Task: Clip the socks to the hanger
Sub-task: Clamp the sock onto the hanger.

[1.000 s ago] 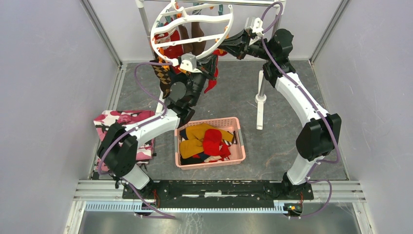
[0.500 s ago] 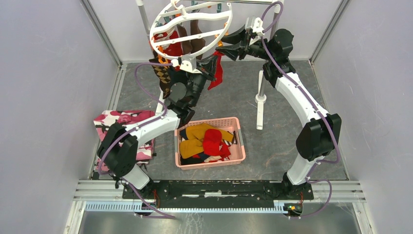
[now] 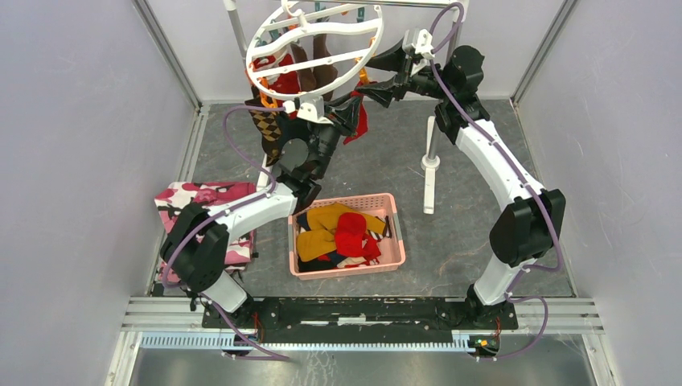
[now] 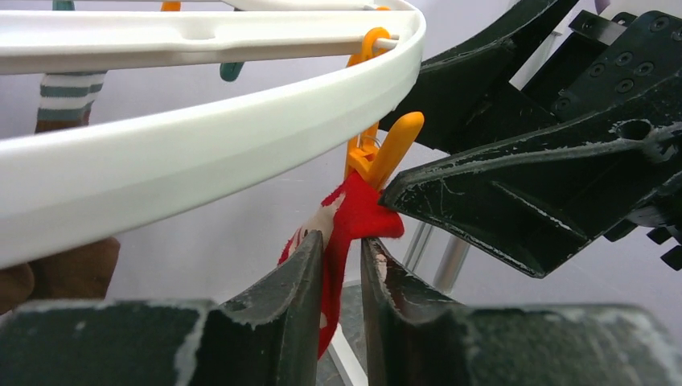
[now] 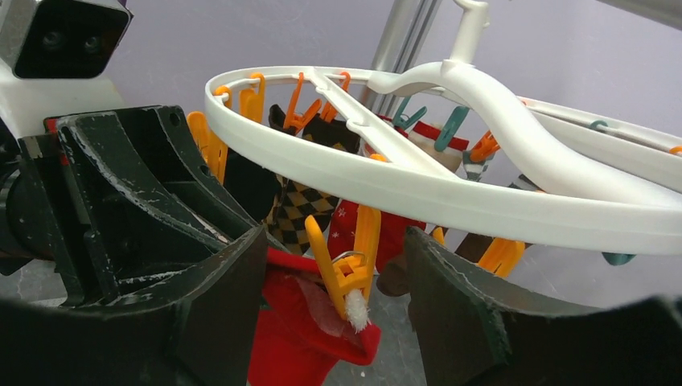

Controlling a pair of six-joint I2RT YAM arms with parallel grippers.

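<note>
Socks (image 3: 326, 229) are waiting in the pink basket (image 3: 397, 233) at the middle of the desk (image 3: 386, 157) while, toward its far edge, the left end effector (image 4: 342, 245) is narrowly straddling a red sock (image 4: 362, 213) that an orange clip (image 5: 346, 269) on the hanger (image 5: 450, 193) is biting, the right end effector (image 5: 334, 241) gaping wide around it, so letting go seems to be the step and backing both clear the next need.
</note>
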